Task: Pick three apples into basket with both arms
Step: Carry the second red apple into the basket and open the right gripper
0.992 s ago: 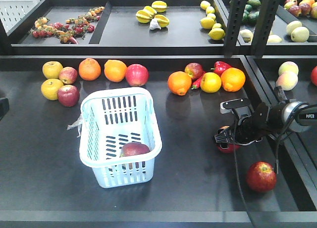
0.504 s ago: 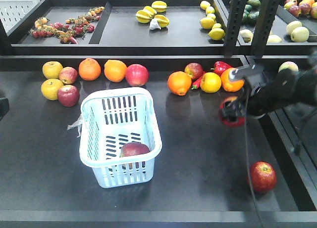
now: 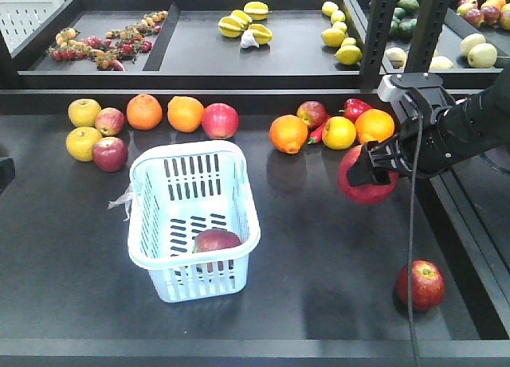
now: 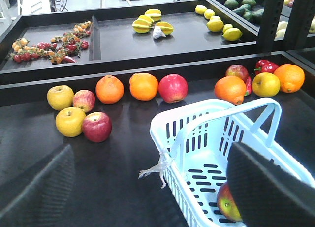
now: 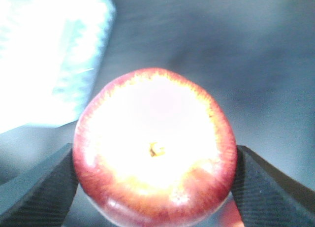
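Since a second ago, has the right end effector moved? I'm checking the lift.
Yes. The right end effector has risen with its apple, from the tabletop beside the lone apple up toward the oranges.

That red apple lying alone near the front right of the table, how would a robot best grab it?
The lone apple sits with clear table around it, seemingly stem-up. Probably best to come straight down from above and close the fingers across its widest middle, as the right gripper holds its apple now.
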